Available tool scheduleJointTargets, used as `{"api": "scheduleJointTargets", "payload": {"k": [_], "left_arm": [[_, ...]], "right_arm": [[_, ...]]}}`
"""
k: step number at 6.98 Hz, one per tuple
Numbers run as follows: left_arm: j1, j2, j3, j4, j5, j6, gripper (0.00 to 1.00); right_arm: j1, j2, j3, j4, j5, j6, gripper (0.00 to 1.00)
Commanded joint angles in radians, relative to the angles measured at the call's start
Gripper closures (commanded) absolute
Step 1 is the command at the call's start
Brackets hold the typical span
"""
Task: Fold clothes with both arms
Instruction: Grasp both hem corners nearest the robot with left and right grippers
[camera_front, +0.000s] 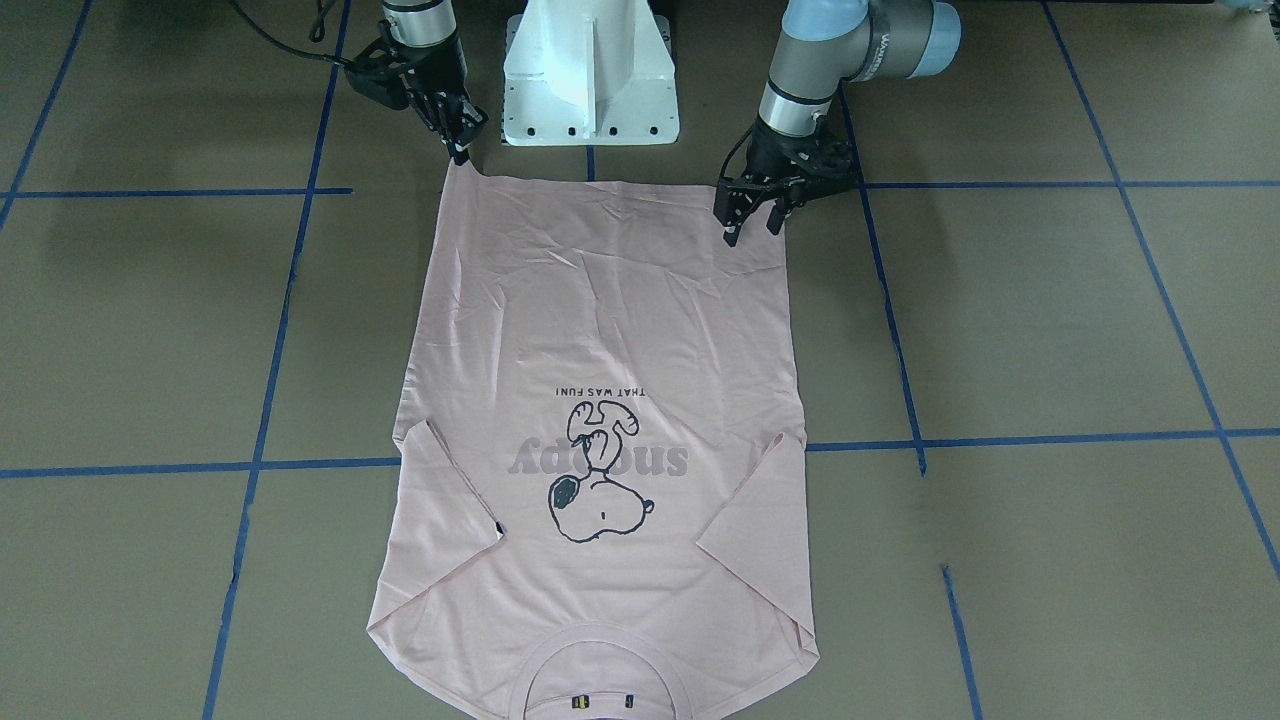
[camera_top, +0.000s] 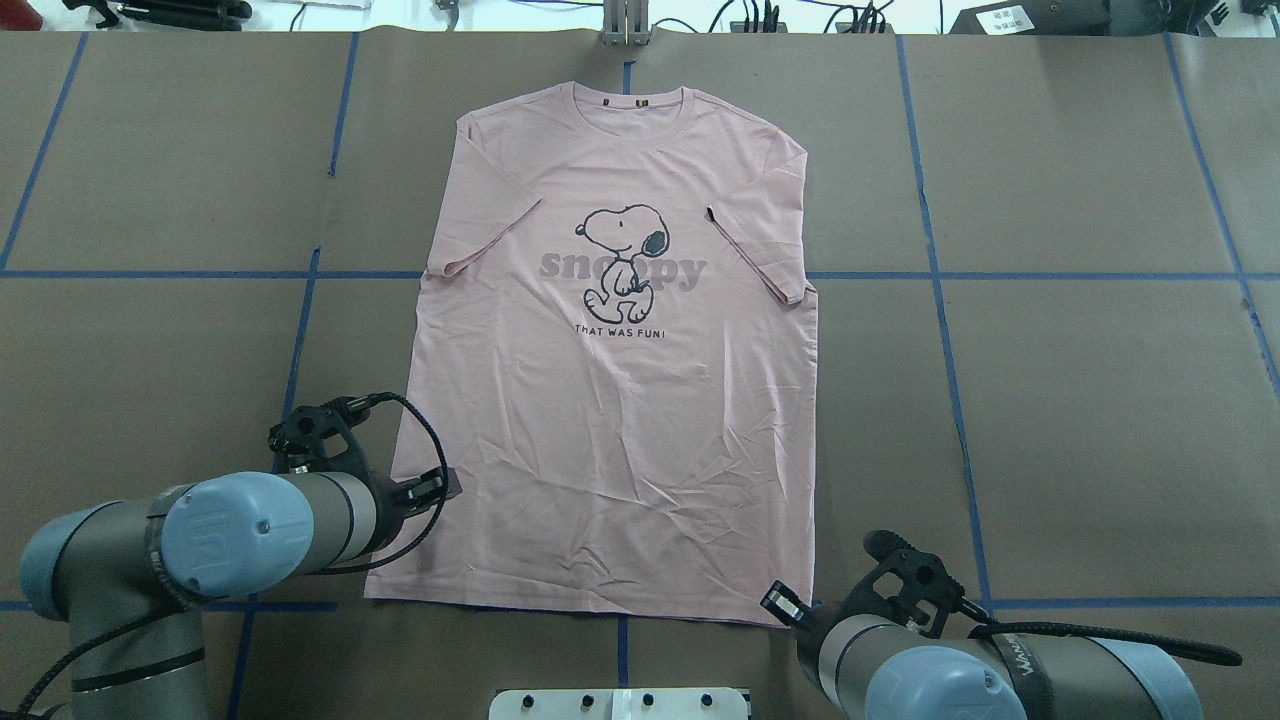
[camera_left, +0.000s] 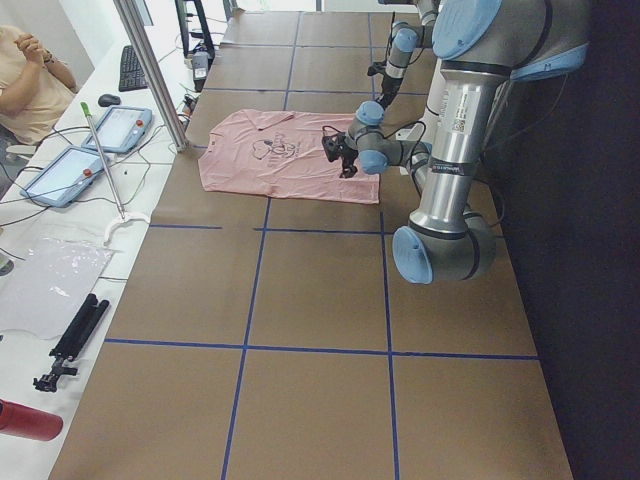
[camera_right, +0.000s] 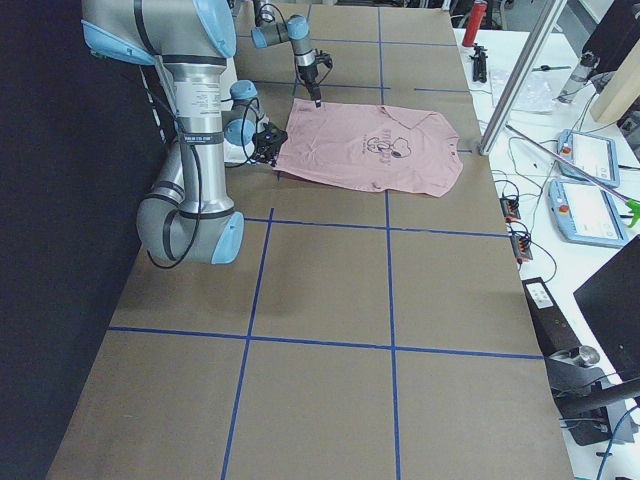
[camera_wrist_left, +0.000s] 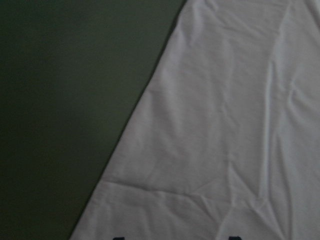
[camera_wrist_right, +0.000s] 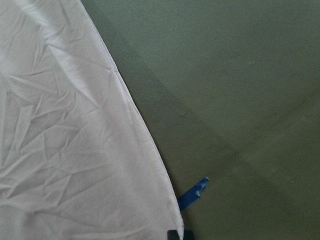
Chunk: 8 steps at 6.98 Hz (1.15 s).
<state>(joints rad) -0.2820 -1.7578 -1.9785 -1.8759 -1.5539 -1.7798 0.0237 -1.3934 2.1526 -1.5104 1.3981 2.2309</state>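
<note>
The pale pink T-shirt (camera_front: 600, 330) lies flat and face up on the brown table, collar away from the robot, dog print (camera_top: 625, 255) showing, both sleeves folded in over the chest. My left gripper (camera_front: 752, 228) is open and hovers over the hem's corner on my left; its two fingertips stand apart in the left wrist view over the shirt (camera_wrist_left: 225, 125). My right gripper (camera_front: 461, 150) is shut on the other hem corner, which rises to a small peak. The right wrist view shows that corner of the shirt (camera_wrist_right: 65, 140) at the fingertips. The overhead view shows the left gripper (camera_top: 445, 487) and the right gripper (camera_top: 778, 600).
The white pedestal base (camera_front: 590, 70) stands just behind the hem, between the arms. Blue tape lines (camera_top: 950, 275) cross the brown table. A metal post (camera_left: 150, 70), tablets and tools are at the operators' side, where a person (camera_left: 25, 70) sits.
</note>
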Motion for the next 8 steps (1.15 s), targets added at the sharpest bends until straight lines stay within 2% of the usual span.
{"api": "scheduleJointTargets", "payload": {"k": [1,3,5,8], "left_arm": [[0.01,0.047,-0.04,0.021,0.0,-0.001,0.26],[0.03,0.049,-0.048,0.099,-0.012,-0.004,0.26],[0.043,0.058,-0.059,0.127,-0.066,-0.03,0.26],[0.07,0.058,-0.074,0.129,-0.071,-0.035,0.29]], "right_arm": [[-0.002,0.002,0.003,-0.001,0.004,-0.007,1.0],[0.004,0.004,0.004,-0.001,0.004,-0.008,1.0],[0.002,0.002,0.003,-0.001,0.004,-0.008,1.0],[0.001,-0.002,0.003,-0.002,0.005,-0.01,1.0]]}}
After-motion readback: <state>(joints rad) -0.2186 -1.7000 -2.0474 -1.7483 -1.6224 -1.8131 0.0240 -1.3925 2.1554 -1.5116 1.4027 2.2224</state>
